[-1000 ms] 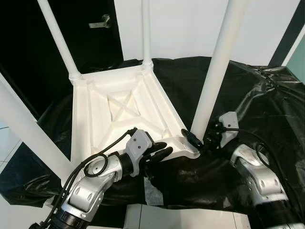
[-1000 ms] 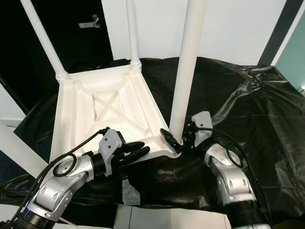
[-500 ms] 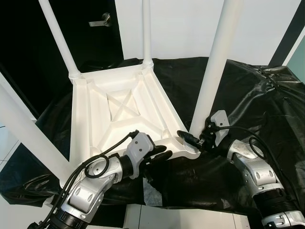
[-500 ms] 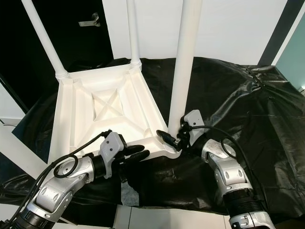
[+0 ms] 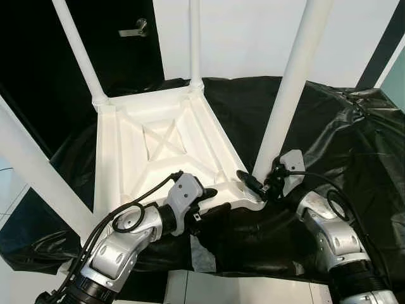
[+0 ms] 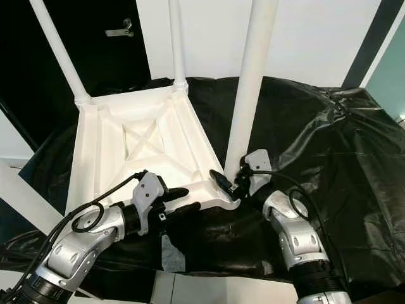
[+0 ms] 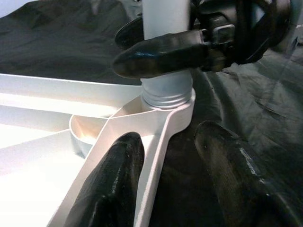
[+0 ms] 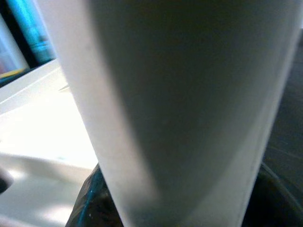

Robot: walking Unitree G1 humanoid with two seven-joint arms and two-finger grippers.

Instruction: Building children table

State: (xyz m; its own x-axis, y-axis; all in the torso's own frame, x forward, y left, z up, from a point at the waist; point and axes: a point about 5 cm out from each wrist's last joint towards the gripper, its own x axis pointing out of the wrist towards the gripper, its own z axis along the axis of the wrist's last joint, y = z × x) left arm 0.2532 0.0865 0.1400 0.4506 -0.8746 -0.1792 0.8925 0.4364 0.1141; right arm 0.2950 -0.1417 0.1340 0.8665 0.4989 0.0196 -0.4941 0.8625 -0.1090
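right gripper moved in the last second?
Yes. The right gripper has drawn in toward the near leg, closing around its base at the tabletop corner.

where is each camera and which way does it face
Left eye view: on the head, looking forward and down at the upturned white table on black sheet; both silver arms show, left gripper at the near edge.
Right eye view: same scene from the other eye; right gripper around the near leg.
Left wrist view: looks along its fingers at the leg's base.
Right wrist view: pressed close to the leg.
Shared: the left wrist view and both eyes show the right gripper on the leg.
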